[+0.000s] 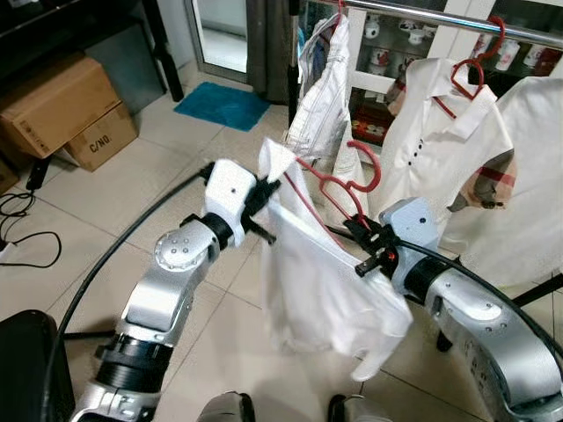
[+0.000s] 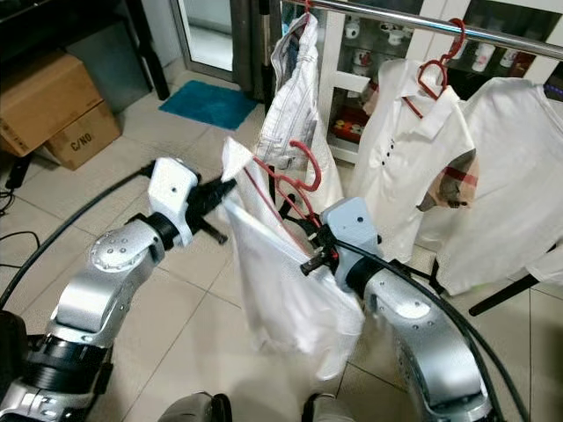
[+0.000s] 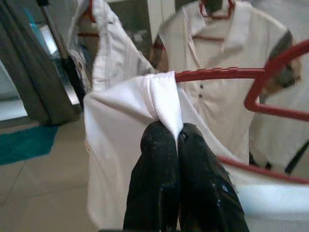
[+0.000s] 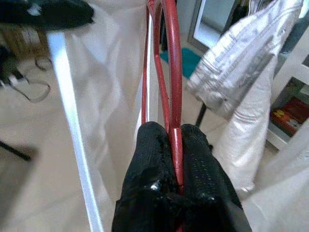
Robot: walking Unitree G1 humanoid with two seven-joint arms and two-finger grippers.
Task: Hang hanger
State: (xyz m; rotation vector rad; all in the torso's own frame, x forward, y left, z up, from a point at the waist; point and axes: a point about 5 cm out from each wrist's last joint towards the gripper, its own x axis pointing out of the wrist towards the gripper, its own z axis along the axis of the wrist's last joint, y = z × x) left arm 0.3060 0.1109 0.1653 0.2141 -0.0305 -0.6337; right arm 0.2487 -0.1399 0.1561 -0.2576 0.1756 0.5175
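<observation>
A red hanger (image 1: 343, 186) carries a white shirt (image 1: 325, 290) in front of me, below the clothes rail (image 1: 457, 19). My left gripper (image 1: 268, 189) is shut on the shirt's shoulder edge (image 3: 161, 99), pinching the white cloth between its black fingers (image 3: 159, 164). Over on the hanger's other side, my right gripper (image 1: 362, 230) is shut on the red hanger wire (image 4: 173, 87), which runs between its fingers (image 4: 154, 159). The hanger's hook (image 1: 368, 163) points up toward the rail and is not on it.
On the rail hang a white jacket (image 1: 321, 92), a white shirt on a red hanger (image 1: 440, 145) and another shirt (image 1: 528, 176). Cardboard boxes (image 1: 66, 110) stand at the left, cables (image 1: 22, 224) lie on the tiled floor, and a blue mat (image 1: 222, 105) lies by the door.
</observation>
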